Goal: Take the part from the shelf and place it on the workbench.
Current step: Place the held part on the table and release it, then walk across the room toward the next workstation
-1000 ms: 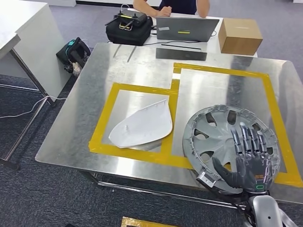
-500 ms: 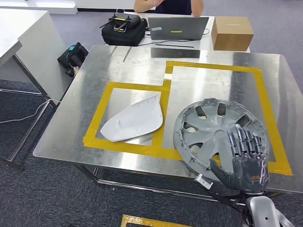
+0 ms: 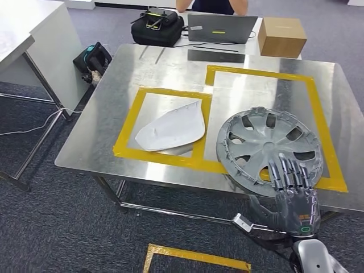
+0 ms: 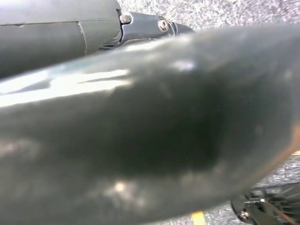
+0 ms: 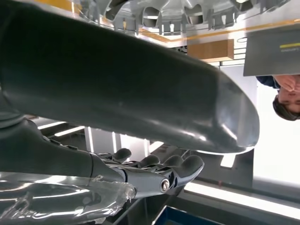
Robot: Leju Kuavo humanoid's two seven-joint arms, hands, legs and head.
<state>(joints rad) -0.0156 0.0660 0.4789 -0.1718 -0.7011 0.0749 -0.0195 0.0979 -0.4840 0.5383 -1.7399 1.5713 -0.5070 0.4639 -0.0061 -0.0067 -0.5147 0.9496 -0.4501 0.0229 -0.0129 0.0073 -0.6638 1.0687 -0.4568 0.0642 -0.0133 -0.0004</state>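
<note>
While the right hand (image 3: 295,200) hangs just off the near edge of the worktop (image 3: 107,142), its fingers are spread wide and hold nothing; in the right wrist view the same hand (image 5: 155,171) shows its fingers stretched out and apart. How the left hand stands I cannot tell.

Just beyond the fingertips lies the part, a grey wheel cover (image 3: 269,149), flat on the steel inside the larger yellow tape frame (image 3: 319,122), with its near rim lying over the front strip of tape. Nothing touches it, so I judge the placing done or nearly so, with perhaps a small nudge left to bring it fully inside the frame.

It looks like thin moulded plastic: light, fairly stiff across the spokes, but springy at the rim, and smooth enough to skid on polished metal. The small clips along the rim seem the breakable points. A sensible hold would be at the outer rim or through one of the spoke openings, thumb under and fingers over, lifting rather than dragging.

To its left a white curved panel (image 3: 172,128) rests in the smaller tape frame. Farther back stand a laptop (image 3: 221,28), a cardboard box (image 3: 283,37) and a black bag (image 3: 156,28), with a person seated behind them.
</note>
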